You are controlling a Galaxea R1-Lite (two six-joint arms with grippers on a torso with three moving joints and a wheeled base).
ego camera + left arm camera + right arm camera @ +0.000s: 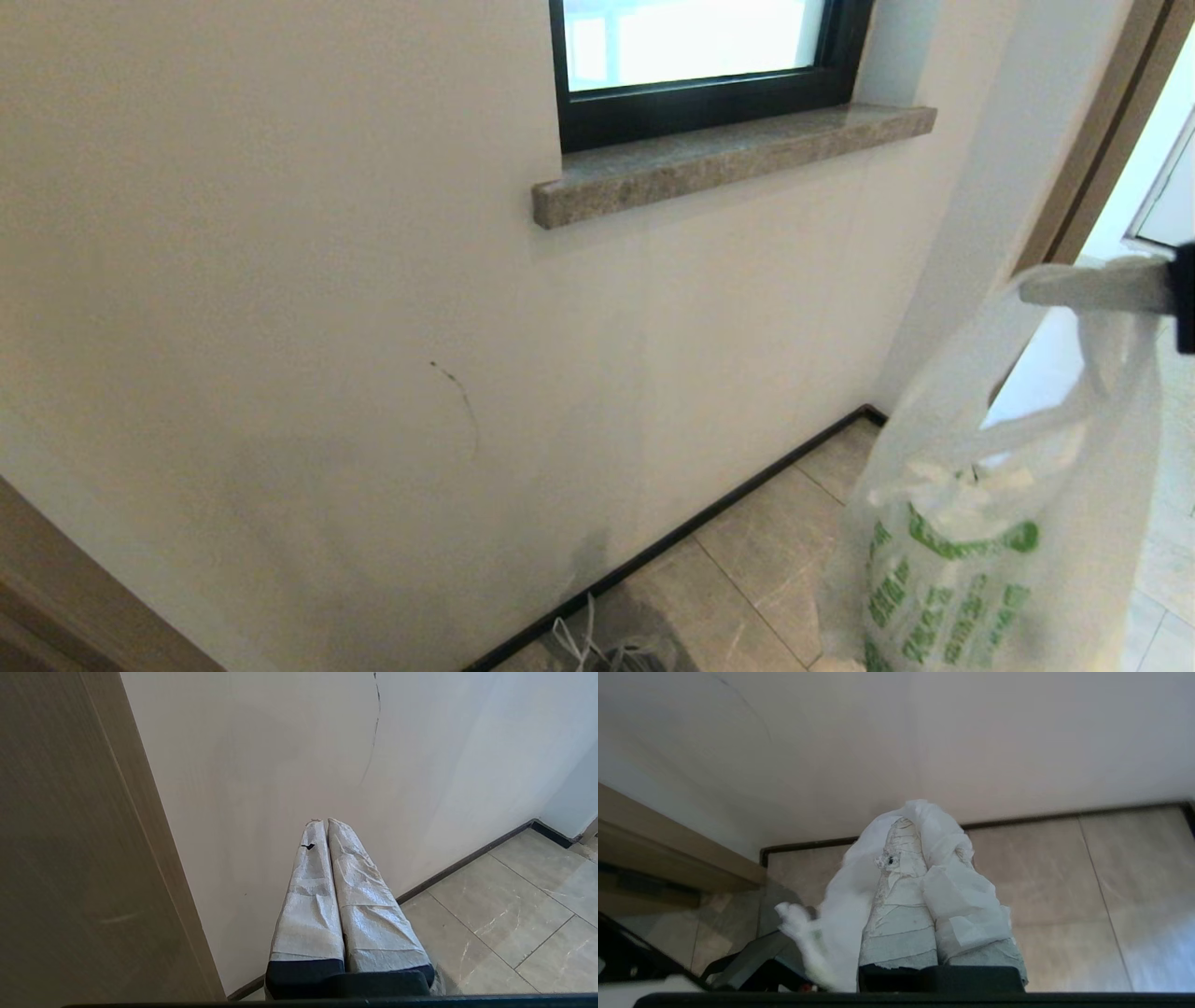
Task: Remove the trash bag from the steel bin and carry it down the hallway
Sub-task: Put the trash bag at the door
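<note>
Crinkly thin trash bag hangs from clenched right hand; left hand clenched empty.

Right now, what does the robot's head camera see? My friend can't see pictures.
A white trash bag with green print hangs from the right gripper at the picture's right edge, above beige floor tiles. Behind is a white wall with a dark-framed window and stone sill.
</note>
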